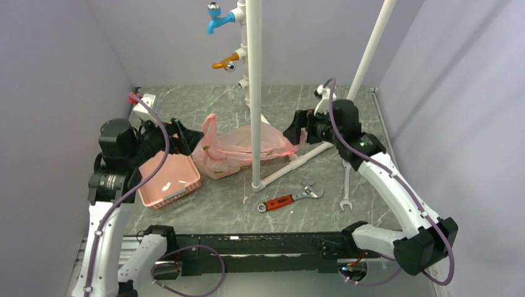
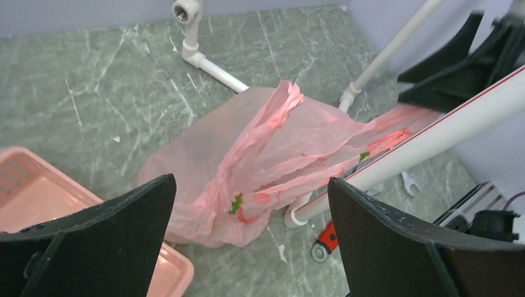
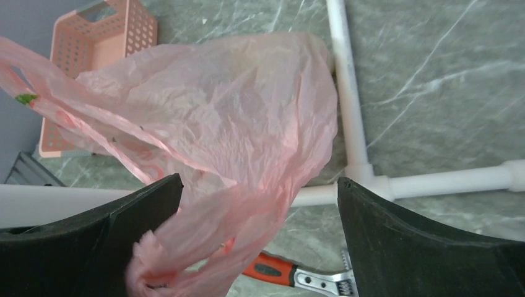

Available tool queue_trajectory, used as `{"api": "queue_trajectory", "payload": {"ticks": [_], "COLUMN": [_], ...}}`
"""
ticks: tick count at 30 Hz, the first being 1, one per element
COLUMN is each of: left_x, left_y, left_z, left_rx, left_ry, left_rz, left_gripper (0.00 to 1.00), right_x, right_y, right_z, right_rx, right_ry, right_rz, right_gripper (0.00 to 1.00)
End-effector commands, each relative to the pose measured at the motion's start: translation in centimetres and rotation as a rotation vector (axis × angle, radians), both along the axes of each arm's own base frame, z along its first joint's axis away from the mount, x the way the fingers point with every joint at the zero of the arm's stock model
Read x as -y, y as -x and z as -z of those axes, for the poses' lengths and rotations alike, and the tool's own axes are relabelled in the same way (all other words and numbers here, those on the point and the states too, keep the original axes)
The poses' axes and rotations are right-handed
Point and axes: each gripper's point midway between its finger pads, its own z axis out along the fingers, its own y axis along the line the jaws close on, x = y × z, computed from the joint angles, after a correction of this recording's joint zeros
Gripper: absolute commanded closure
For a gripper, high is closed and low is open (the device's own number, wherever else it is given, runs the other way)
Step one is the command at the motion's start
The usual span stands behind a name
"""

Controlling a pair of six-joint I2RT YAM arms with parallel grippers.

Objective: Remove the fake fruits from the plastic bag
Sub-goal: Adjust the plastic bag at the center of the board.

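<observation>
The pink plastic bag [image 1: 238,151] lies crumpled on the table around the foot of the upright white pipe, one handle loop sticking up at its left. It also shows in the left wrist view [image 2: 204,154] and the right wrist view [image 3: 235,105]. No fake fruits show; only small green flecks appear on the bag. My left gripper [image 1: 189,141] is open just left of the bag, its jaws wide apart [image 2: 251,179]. My right gripper [image 1: 291,133] is open at the bag's right end. A bunched end of the bag hangs between its jaws [image 3: 260,179], close to the left finger.
A rigid pink slotted basket [image 1: 168,179] stands left of the bag, under the left arm. A white pipe frame [image 1: 254,93] rises mid-table, with a floor bar [image 1: 297,162] behind the bag. A red-handled adjustable wrench [image 1: 288,199] and a steel spanner [image 1: 345,185] lie front right.
</observation>
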Motion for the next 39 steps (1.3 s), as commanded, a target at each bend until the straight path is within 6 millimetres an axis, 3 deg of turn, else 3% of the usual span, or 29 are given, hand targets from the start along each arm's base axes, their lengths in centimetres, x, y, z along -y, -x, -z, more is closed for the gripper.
{"api": "queue_trajectory", "payload": {"ticks": [1,2,7,11,16,18,21,25,26,29,33,35,37,39], "left_x": [0.1,0.4,3.3,5.1,5.3,4.8,3.7,3.4,3.2,3.1,2.8,2.7,2.8,3.0], "left_y": [-1.8,-2.2,-3.3,-3.8,-4.5,-4.6,-4.4,-2.4,-1.9,-0.9,-0.4,-0.2,-0.1,-0.1], "left_z": [-0.3,-1.4,-1.6,-0.3,2.1,2.7,1.5,-1.1,-1.2,-0.9,0.9,0.8,0.5,0.2], "left_rx": [-0.011,-0.011,-0.037,-0.068,-0.131,-0.142,-0.099,0.076,0.100,0.146,0.137,0.168,0.195,0.206], "left_ry": [-0.176,-0.193,-0.310,-0.317,-0.357,-0.373,-0.328,-0.110,-0.053,0.060,0.111,0.136,0.150,0.147], "left_rz": [0.048,0.062,0.188,0.250,0.242,0.202,0.074,-0.022,-0.047,-0.067,-0.087,-0.092,-0.085,-0.073], "left_gripper": [0.01,0.01,0.01,0.01,0.03,0.16,0.57,0.95,1.00,1.00,1.00,1.00,1.00,1.00], "right_x": [0.5,0.0,-0.3,-1.1,-3.8,-5.3,-6.8,-6.9,-6.9,-7.0,-5.5,-5.3,-5.8,-6.5], "right_y": [-0.9,-1.0,-1.1,-0.7,-0.1,0.4,0.7,1.2,1.6,3.8,5.1,5.4,5.5,5.4], "right_z": [-2.8,-3.3,-3.4,-3.3,-2.2,-1.8,-1.7,0.0,0.7,2.0,6.4,8.0,8.0,6.4], "right_rx": [0.003,-0.010,-0.063,-0.064,-0.073,-0.053,-0.008,-0.007,-0.009,0.049,0.008,-0.046,-0.067,-0.051], "right_ry": [0.097,0.095,0.163,0.167,0.186,0.212,0.276,0.256,0.226,0.129,0.142,0.166,0.156,0.131], "right_rz": [-0.018,-0.050,-0.108,-0.177,-0.283,-0.324,-0.323,-0.223,-0.210,-0.239,-0.198,-0.193,-0.212,-0.233], "right_gripper": [0.01,0.01,0.02,0.04,0.10,0.11,0.23,0.66,0.69,0.69,0.69,0.71,0.71,0.70]}}
